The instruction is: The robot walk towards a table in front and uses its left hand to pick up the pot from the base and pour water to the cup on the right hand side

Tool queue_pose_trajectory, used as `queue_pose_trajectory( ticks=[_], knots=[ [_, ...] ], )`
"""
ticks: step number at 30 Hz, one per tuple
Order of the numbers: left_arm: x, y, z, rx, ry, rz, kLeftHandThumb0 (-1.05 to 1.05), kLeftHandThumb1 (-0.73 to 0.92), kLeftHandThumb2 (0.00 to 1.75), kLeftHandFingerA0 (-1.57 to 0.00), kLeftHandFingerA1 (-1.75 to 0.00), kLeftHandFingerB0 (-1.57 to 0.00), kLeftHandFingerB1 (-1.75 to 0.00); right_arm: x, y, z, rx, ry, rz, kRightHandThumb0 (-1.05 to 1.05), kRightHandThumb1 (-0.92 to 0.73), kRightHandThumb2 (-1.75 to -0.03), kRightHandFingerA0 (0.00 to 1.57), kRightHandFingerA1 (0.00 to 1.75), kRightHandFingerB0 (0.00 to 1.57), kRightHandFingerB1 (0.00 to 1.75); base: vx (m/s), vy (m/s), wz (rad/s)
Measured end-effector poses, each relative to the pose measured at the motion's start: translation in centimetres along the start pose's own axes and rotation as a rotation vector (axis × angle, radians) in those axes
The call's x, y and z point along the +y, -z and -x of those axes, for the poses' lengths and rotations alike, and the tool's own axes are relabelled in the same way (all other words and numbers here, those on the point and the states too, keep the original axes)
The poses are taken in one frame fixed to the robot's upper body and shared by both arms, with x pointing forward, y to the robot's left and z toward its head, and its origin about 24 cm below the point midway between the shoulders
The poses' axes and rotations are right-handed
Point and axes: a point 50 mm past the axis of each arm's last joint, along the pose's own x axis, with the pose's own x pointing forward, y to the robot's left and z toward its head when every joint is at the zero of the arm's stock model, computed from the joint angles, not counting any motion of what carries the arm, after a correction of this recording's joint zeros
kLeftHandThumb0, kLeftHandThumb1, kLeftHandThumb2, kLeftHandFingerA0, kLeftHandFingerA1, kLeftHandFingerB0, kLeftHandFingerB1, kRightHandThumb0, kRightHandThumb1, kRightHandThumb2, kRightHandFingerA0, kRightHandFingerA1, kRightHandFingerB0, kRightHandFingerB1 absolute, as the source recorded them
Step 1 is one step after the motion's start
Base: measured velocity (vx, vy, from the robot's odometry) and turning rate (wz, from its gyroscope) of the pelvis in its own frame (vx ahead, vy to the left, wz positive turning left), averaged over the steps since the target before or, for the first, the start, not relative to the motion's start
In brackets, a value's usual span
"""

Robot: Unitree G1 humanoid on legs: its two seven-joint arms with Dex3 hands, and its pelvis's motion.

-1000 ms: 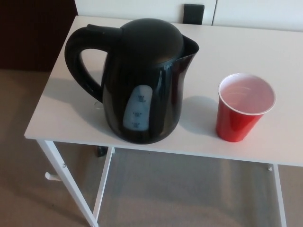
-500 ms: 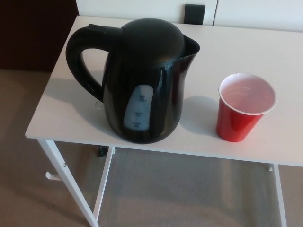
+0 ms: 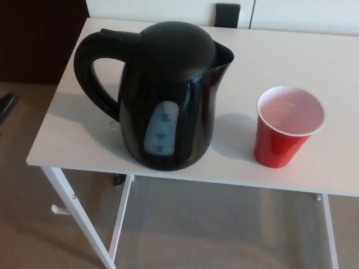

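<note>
Only a dark blurred sliver of the left hand [image 3: 7, 105] shows at the left edge.

A black pot [image 3: 168, 95] stands upright on the white bench [image 3: 291, 50], handle [image 3: 92, 70] toward the left, spout toward the right, its pale level window facing the camera. A red cup [image 3: 286, 131] with a white inside stands near it on the right, apart from it. At the far left edge a blurred dark tip of the left hand [image 3: 7, 105] shows over the floor [image 3: 28, 224].

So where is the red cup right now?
In the head view, the red cup stands upright on the white table, right of the black kettle.
</note>
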Motion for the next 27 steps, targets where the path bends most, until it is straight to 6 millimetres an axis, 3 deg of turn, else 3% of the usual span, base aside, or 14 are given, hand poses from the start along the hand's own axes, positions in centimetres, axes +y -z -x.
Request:
queue_pose_trajectory(
  ticks=[6,14,18,19,27],
  knots=[
    [-2.7,-1.7,-4.3,0.002,0.058,-0.019,-0.48,0.43,0.63,-0.15,-0.36,-0.12,-0.33,0.0,-0.5,0.0,-0.015,-0.001,0.001,-0.11,-0.38,-0.84,0.34,0.57,0.18,0.5,0.0,0.0,0.0],
    [-5.4,-1.7,-7.7,0.111,0.077,-0.099,-0.52,0.43,0.65,-0.17,-0.37,-0.13,-0.34,0.0,-0.9,0.1,-0.022,0.006,0.001,-0.13,-0.37,-0.83,0.37,0.58,0.19,0.5,0.0,0.0,0.0],
    [-6.4,-0.9,-8.0,0.163,0.074,-0.133,-0.48,0.48,0.55,-0.22,-0.32,-0.17,-0.27,-0.1,-1.2,0.2,-0.027,0.01,0.003,-0.13,-0.38,-0.84,0.38,0.58,0.2,0.5,0.0,0.0,0.0],
    [-6.5,-0.8,-8.0,0.168,0.075,-0.135,-0.54,0.42,0.65,-0.18,-0.38,-0.14,-0.34,-0.1,-1.1,0.2,-0.026,0.011,0.003,-0.13,-0.38,-0.84,0.38,0.59,0.2,0.51,0.0,0.0,0.0],
    [-8.0,0.0,-7.2,0.208,0.096,-0.163,-0.55,0.42,0.66,-0.18,-0.38,-0.12,-0.34,-0.1,-0.8,0.6,-0.019,0.013,0.01,-0.11,-0.39,-0.85,0.36,0.58,0.19,0.5,0.0,0.0,0.0]
  ],
)
